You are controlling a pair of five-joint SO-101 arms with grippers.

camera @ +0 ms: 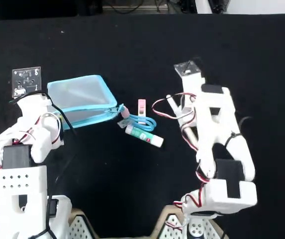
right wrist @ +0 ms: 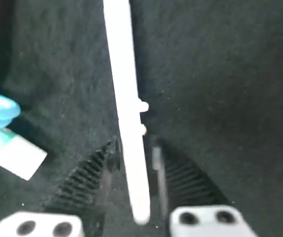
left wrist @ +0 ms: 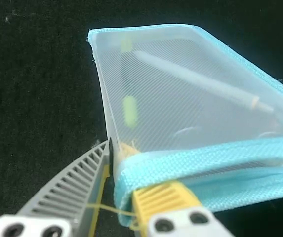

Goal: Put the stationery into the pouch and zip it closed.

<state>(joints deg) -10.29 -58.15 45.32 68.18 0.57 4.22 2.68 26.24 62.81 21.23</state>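
On the black table (camera: 132,45), the left gripper (left wrist: 124,170) pinches one pouch's (left wrist: 181,98) corner, the right gripper (right wrist: 135,148) is open around one white pen (right wrist: 124,74), and one glue stick (camera: 144,135) lies between.

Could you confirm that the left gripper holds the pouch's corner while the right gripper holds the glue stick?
Not quite: the right gripper is open around a white pen, as the right wrist view shows; the glue stick lies on the table. The left gripper does hold the pouch corner.
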